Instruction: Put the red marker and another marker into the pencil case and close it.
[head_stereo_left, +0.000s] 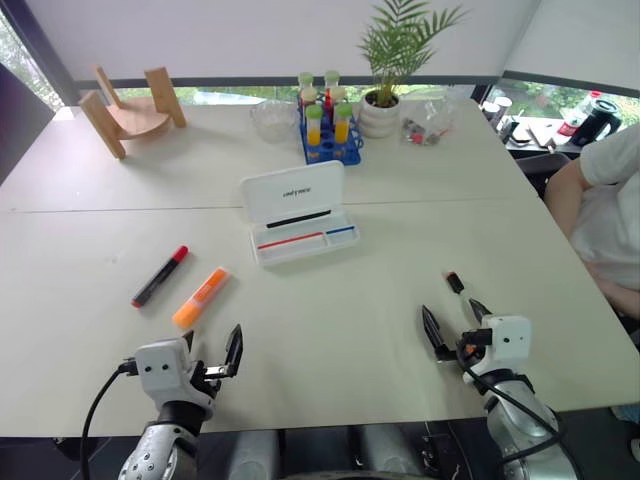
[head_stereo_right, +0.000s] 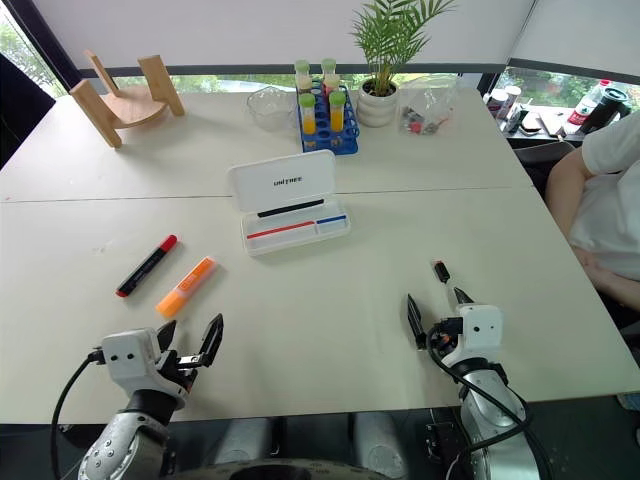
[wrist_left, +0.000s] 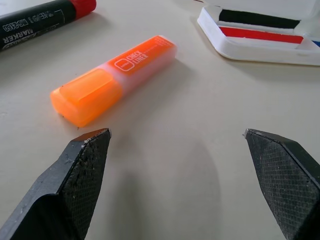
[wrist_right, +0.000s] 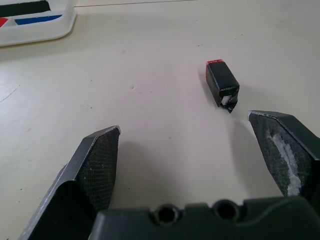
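The red marker, black with a red cap, lies at the table's left. Beside it on its right lies the orange highlighter, the other marker, seen close in the left wrist view. The white pencil case stands open mid-table, lid raised, red and blue stripes inside. My left gripper hangs open just short of the highlighter, holding nothing. Over the front right of the table my right gripper is open and empty too, close behind a short dark block with a reddish tip.
At the back stand a wooden rack, a glass bowl, a blue tube rack, a potted plant and a clear bag. A seated person is at the right edge.
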